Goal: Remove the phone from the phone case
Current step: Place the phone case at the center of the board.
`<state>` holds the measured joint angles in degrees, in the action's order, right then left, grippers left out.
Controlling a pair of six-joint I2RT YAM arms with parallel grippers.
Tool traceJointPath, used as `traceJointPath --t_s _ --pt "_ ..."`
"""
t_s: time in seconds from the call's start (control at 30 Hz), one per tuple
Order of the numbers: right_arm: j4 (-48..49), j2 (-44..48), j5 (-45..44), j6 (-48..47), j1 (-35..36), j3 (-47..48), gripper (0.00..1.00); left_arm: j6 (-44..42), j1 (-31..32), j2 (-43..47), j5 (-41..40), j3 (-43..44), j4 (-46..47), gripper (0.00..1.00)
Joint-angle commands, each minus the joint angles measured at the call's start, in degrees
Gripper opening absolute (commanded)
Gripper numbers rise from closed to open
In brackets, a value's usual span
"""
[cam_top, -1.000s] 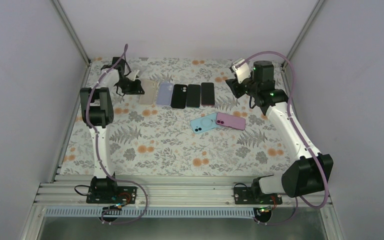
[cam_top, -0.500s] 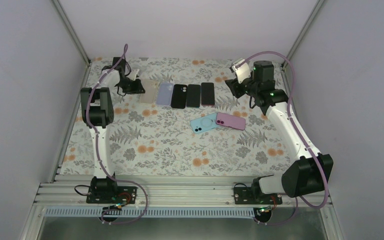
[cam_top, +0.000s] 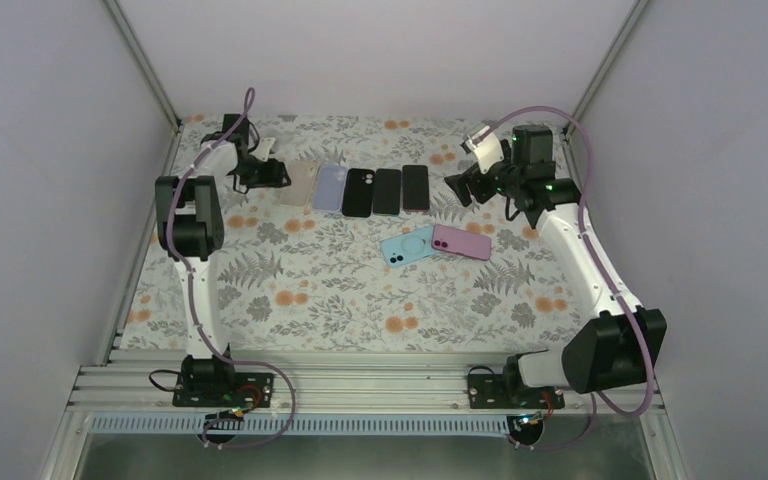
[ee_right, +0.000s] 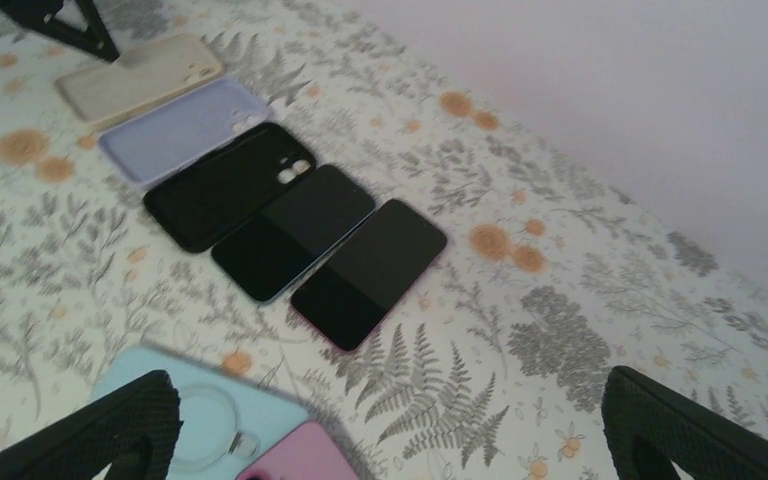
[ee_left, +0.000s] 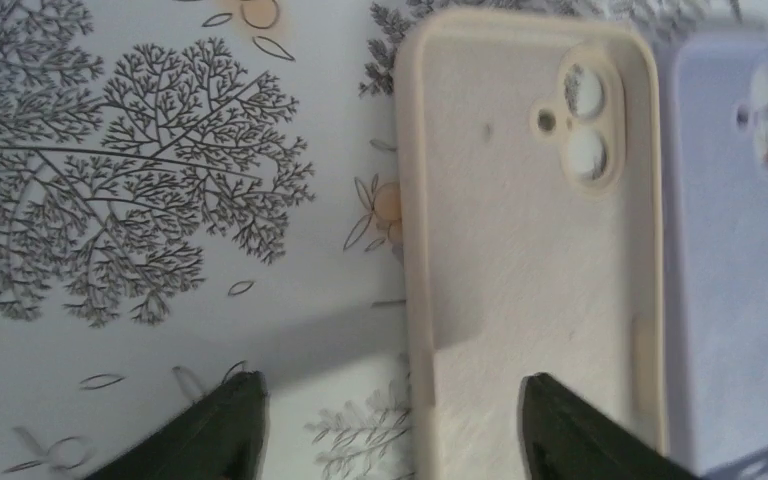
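A row lies at the back of the table: an empty beige case (cam_top: 297, 183), a lavender case (cam_top: 330, 187), a black case (cam_top: 358, 192) and two bare phones, screens up (cam_top: 387, 190) (cam_top: 415, 187). Nearer the middle, a light blue cased phone (cam_top: 407, 245) and a pink cased phone (cam_top: 462, 242) lie back up, touching. My left gripper (ee_left: 390, 430) stands open low over the beige case (ee_left: 530, 250), straddling its left edge. My right gripper (ee_right: 390, 440) hangs wide open and holds nothing, above the table to the right of the pink-edged phone (ee_right: 370, 272).
The floral cloth (cam_top: 300, 290) covers the table, with white walls on three sides and slanted frame posts at the back corners. The lavender case (ee_left: 735, 250) lies right beside the beige one. The arm bases stand on the rail at the near edge.
My left gripper has opened from shut at the beige case's edge. My right gripper has opened wider.
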<state>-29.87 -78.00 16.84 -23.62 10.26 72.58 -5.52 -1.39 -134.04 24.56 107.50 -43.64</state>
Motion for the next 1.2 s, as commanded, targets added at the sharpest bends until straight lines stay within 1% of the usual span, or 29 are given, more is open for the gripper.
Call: traceJointPath --t_s 0.0,0.03,0.07,0.1,0.27,0.47,0.63,0.8,1.0,1.17 --pt "-6.79 -1.72 8.39 -8.43 -2.29 -0.02 0.99 -0.58 -1.16 4.06 -1.77 -2.73 -0.54 0.75" --pt "-8.70 -2.51 10.03 -10.52 -2.82 0.25 0.99 -1.12 -1.16 5.08 -0.60 -3.04 -0.38 0.91" --pt "-10.76 -3.47 11.60 -12.65 -3.44 0.68 0.99 -1.72 -1.11 6.03 0.30 -3.27 -0.21 0.99" --pt "-12.88 -4.47 13.27 -14.91 -4.16 1.26 0.99 -2.28 -1.08 7.10 1.07 -3.55 -0.08 1.00" --pt "-24.07 -9.96 18.25 -27.42 -7.37 5.64 0.99 -5.95 -0.59 12.47 3.65 -4.67 0.98 1.00" --pt "-29.58 -15.19 14.19 -40.84 -9.26 6.35 0.99 -9.22 0.87 18.62 6.31 -6.02 2.01 1.00" --pt "-28.92 -20.82 10.19 -46.29 -9.65 6.47 1.00 -10.56 2.60 23.80 8.44 -8.80 4.51 1.00" --pt "-25.62 -24.80 8.23 -48.44 -9.64 6.17 0.99 -10.04 3.74 27.66 9.94 -10.48 6.35 1.00" --pt "-20.26 -27.63 7.09 -51.34 -9.45 2.87 1.00 -9.20 4.41 29.09 11.04 -11.36 6.88 1.00" --pt "-18.93 -31.42 7.17 -51.71 -9.37 3.56 1.00 -8.90 4.88 29.07 11.83 -12.32 7.38 1.00"
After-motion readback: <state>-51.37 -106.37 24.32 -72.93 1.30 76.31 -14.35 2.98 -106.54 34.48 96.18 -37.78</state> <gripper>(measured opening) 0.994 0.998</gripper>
